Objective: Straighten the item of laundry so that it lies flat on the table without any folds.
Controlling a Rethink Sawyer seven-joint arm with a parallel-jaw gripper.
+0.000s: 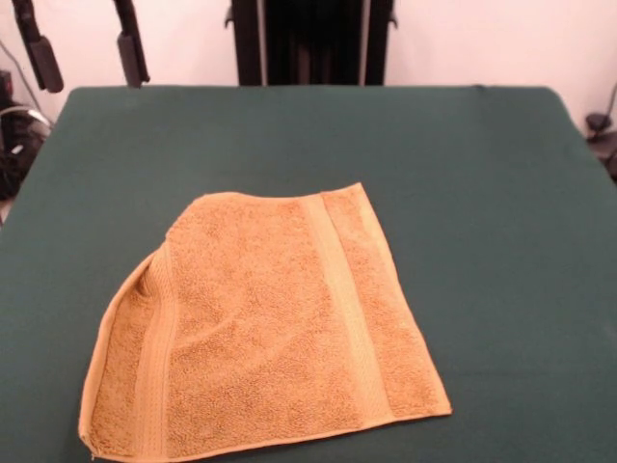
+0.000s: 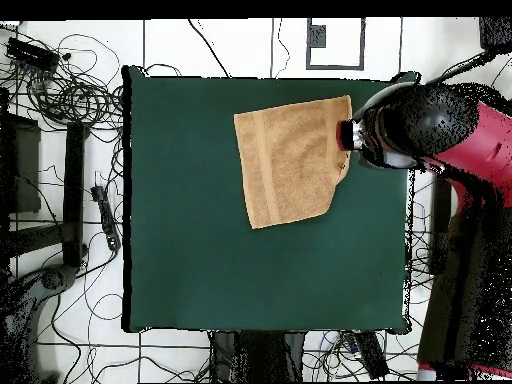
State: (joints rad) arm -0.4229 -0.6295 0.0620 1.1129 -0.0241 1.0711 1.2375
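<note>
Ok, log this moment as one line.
towel: mostly flat, one corner folded | table: towel off-centre | arm: at towel's edge | gripper: open

Front cam low; overhead top-down; shared table point(image 1: 501, 193).

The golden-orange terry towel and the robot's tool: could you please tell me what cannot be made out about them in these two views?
- Tool: only its open fingers show in the front view; overhead, the red and black arm covers it.
- Golden-orange terry towel: its near left corner is cut by the front view's bottom edge; overhead, the arm hides its right edge.
</note>
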